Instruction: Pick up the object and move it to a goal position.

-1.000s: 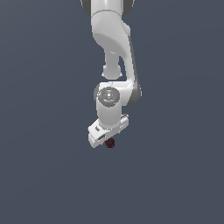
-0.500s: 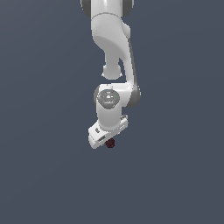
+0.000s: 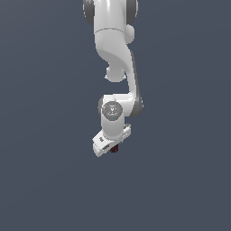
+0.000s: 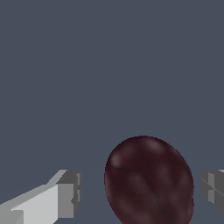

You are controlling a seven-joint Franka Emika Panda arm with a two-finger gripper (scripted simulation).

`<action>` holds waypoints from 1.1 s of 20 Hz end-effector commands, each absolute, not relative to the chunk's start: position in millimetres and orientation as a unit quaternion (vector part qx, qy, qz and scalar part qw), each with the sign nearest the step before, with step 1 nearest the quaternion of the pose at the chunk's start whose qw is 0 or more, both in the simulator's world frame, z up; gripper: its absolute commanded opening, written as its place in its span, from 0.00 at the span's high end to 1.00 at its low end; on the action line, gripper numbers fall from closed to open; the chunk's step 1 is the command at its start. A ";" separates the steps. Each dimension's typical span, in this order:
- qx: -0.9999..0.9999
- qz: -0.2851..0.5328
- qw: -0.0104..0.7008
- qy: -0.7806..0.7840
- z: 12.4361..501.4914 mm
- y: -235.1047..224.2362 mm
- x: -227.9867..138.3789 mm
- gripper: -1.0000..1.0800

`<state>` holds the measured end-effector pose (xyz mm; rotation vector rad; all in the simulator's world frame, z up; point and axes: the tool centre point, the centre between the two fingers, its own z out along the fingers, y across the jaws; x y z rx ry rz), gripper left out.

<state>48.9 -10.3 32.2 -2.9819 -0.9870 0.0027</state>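
Hovering over object (image 3: 114, 148) in exterior view: gripper (image 3: 109, 145) directly above dark red ball, approach done. Wrist view: ball (image 4: 148, 179) between spread fingers (image 4: 65, 194), gaps both sides (ungrasped). Closing, lift, carry to goal remain.

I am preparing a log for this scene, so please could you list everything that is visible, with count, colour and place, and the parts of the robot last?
Ball: one, dark red with a mottled surface, roughly round, lying between the two fingers of the end effector with a gap on each side in the wrist view; in the exterior view it shows just under the end effector.
Ground: one plain surface, dark grey-blue, fills the background of both views.
Arm: one, white with grey joints, reaching down from the top centre of the exterior view.
End effector: one, white body with grey fingers, open around the ball, not touching it.
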 end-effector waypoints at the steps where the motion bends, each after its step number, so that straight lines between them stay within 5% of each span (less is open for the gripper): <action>1: -0.949 0.000 0.000 -0.314 28.3 -10.5 50.0 0.04; 3: -0.949 0.000 0.000 -0.314 28.4 -10.4 50.5 0.04; 4: -0.949 0.000 0.000 -0.314 28.4 -10.4 50.5 1.00; 22: -0.949 0.000 0.000 -0.314 41.2 -8.8 44.3 1.00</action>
